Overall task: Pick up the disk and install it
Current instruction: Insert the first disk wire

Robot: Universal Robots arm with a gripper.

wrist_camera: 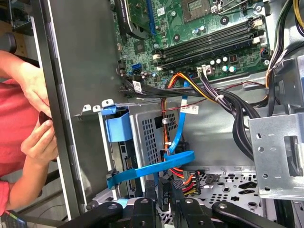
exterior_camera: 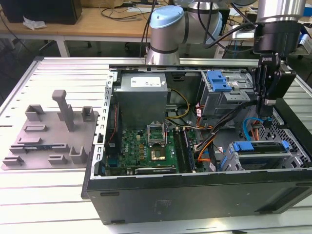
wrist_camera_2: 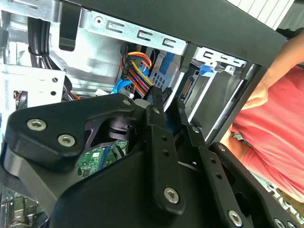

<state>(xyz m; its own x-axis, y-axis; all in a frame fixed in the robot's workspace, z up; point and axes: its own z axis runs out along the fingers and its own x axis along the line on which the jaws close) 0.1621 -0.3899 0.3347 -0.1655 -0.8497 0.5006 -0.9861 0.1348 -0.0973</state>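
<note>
Case (exterior_camera: 195,195): open tower, lying on its side on the slatted table (exterior_camera: 58,73).
Disk (exterior_camera: 263,147): inside the case, seated flat in the metal cage (exterior_camera: 292,160) at the near corner on the exterior view's right. Its blue frame shows along the edge.
Gripper (exterior_camera: 268,108): reaches down into the case just beyond the cage, above the disk and apart from it.
Grip state: part shut, with a small gap; cannot tell whether clamped on something. In the first wrist view a black connector (wrist_camera: 165,187) with red, orange and yellow wires (wrist_camera: 187,179) lies right at the gripper's tip.
Blue cable (wrist_camera: 156,168): flat ribbon, crosses the cage's perforated wall inside the case.
Board (exterior_camera: 151,146): green, on the case floor, towards the exterior view's left.
Latch (exterior_camera: 218,80): blue piece on the bay at the case's far side.
Tray (exterior_camera: 48,131): grey, with upright posts, on the table outside the case, on the exterior view's left.
Person: hands (wrist_camera: 40,137) at the case's outer wall, in a red sleeve (wrist_camera: 12,142).
</note>
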